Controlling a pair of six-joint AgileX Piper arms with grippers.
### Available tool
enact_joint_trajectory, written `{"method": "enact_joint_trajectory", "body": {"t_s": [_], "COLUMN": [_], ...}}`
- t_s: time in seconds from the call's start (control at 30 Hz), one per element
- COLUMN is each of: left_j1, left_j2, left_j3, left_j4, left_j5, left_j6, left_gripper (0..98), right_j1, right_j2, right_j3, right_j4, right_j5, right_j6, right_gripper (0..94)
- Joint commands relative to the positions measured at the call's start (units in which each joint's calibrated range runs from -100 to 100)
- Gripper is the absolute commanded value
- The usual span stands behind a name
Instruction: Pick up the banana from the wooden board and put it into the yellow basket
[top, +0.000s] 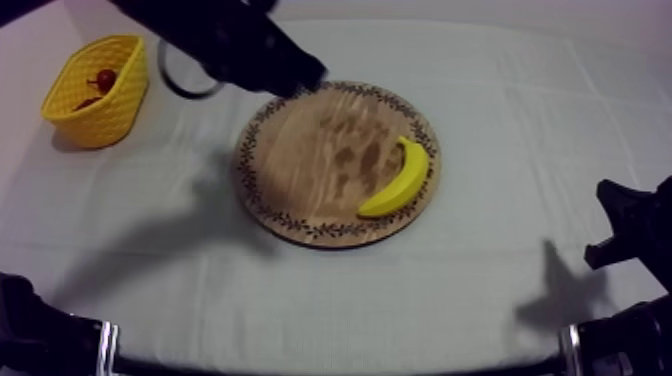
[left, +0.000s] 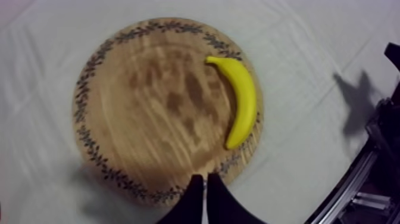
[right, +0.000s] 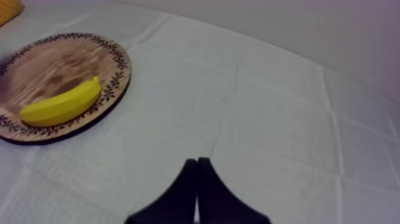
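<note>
From above, the round wooden board (top: 310, 170) lies near the middle of the table (top: 480, 90), and the banana (top: 398, 180) rests on it. The fruit is curved along the board's right-hand rim, on the side facing away from the yellow basket (top: 85, 105). The basket stands well apart from the board, off toward its far left. A small red fruit (top: 104, 78) sits inside it, as the top view shows. In that same view my left arm reaches in over the board's far left rim, the basket side, and throws a shadow onto the cloth beside the board.

The left wrist view looks straight down on the board and shows the dark leaf pattern running round its rim. It also shows the banana's back lying just inside that pattern. There the left hand (left: 205, 189) is clenched on nothing, its two black fingers pressed into a narrow wedge over the board's rim, apart from the banana.

The right wrist view sees the board from its banana side, low across the cloth. The right hand (right: 197, 173) is likewise clenched and holds nothing, over bare cloth well apart from the board.
</note>
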Motion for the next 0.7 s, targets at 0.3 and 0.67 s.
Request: {"method": "enact_joint_trajectory", "body": {"t_s": [0.3, 0.67], "left_j1": [2.59, 3.69], "left_j2": [10.96, 19.48], "left_j3": [-7.99, -19.14], "left_j4": [0.89, 1.17], "left_j5": [0.09, 4.44], "left_j6": [-1.07, 0.21], "left_gripper": [61.2, 91.6], "right_j1": [0.01, 0.01], "right_j2": [0.03, 0.03], "right_j3": [-0.03, -0.03], "right_j4": [0.0, 0.0], "right_j5": [0.01, 0.01], "right_j6": [0.03, 0.03], "right_gripper": [0.2, 0.2]}}
